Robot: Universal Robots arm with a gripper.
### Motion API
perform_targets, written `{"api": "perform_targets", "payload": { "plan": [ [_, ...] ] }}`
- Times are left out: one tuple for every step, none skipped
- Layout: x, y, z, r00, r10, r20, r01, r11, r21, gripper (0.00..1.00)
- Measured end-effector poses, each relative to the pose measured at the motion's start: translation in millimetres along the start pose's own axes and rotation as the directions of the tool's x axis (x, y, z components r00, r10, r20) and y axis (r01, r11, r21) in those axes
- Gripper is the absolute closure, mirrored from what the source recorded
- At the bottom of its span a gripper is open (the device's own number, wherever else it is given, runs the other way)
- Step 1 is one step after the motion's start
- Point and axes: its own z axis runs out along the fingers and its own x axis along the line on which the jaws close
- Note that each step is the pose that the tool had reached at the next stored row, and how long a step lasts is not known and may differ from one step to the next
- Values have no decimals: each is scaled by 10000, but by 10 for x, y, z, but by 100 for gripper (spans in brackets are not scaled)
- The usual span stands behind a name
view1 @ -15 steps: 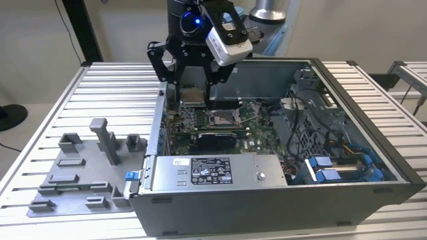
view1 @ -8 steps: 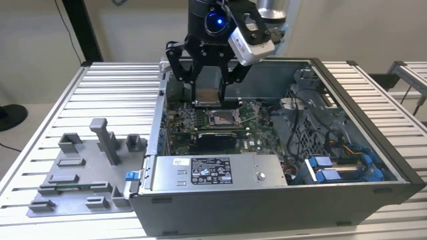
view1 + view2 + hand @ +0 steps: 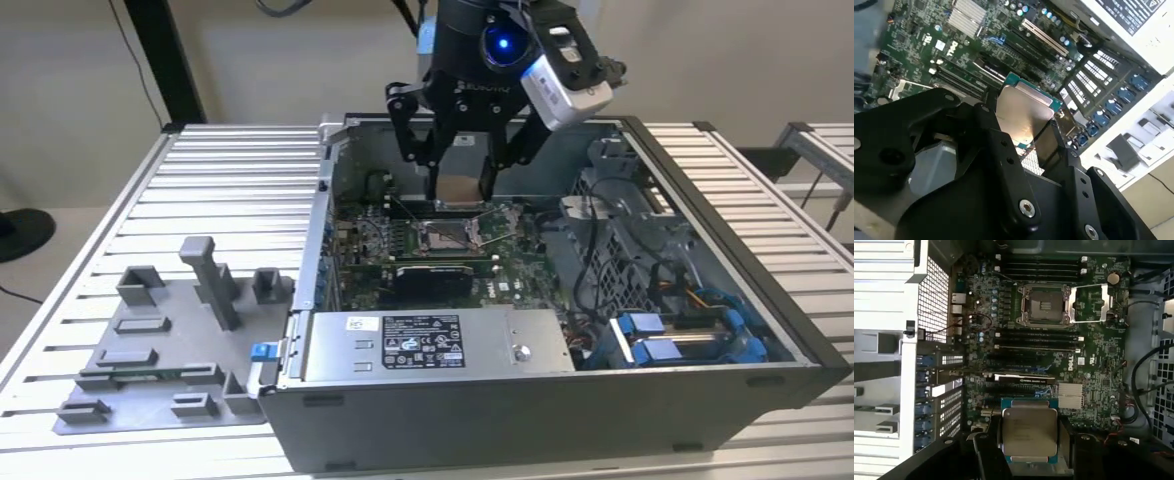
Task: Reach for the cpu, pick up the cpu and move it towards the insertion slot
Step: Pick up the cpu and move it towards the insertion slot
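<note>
My gripper hangs above the open computer case, shut on the cpu. In both wrist views the cpu is a pale silver square with a thin greenish rim, pinched between two black fingers. The insertion slot lies just below the gripper in the exterior view, a shiny metal frame with a dark centre on the green board. In the first wrist view the insertion slot stands open, its lid plate folded aside, well apart from the cpu.
A grey fixture tray with posts lies at the exterior view's left on the slatted table. The silver power supply, blue drive brackets and loose cables crowd the case. Memory slots and a small heatsink lie between cpu and socket.
</note>
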Motion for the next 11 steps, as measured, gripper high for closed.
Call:
{"api": "perform_targets", "payload": {
  "plan": [
    [-35, -1, -2, 10000, 0, 0, 0, 10000, 1, 100],
    [-119, -2, -6, 10000, 0, 0, 0, 10000, 0, 100],
    [-148, -2, -8, 10000, 0, 0, 0, 10000, 0, 100],
    [-165, -3, -9, 10000, 0, 0, 0, 10000, 0, 100],
    [-172, -3, -9, 10000, -1, 0, 1, 10000, 0, 100],
    [-174, -3, -9, 10000, -1, 2, 1, 10000, -1, 100],
    [-174, -2, -9, 10000, 0, 11, 0, 10000, 1, 100],
    [-173, -1, -9, 10000, 0, 51, 0, 10000, 2, 100],
    [-174, -1, -8, 9999, -4, 111, 4, 10000, 5, 100],
    [-175, 0, -8, 9999, -7, 173, 7, 10000, 10, 100],
    [-175, 0, -8, 9998, -8, 199, 8, 10000, 16, 100]
  ]
}}
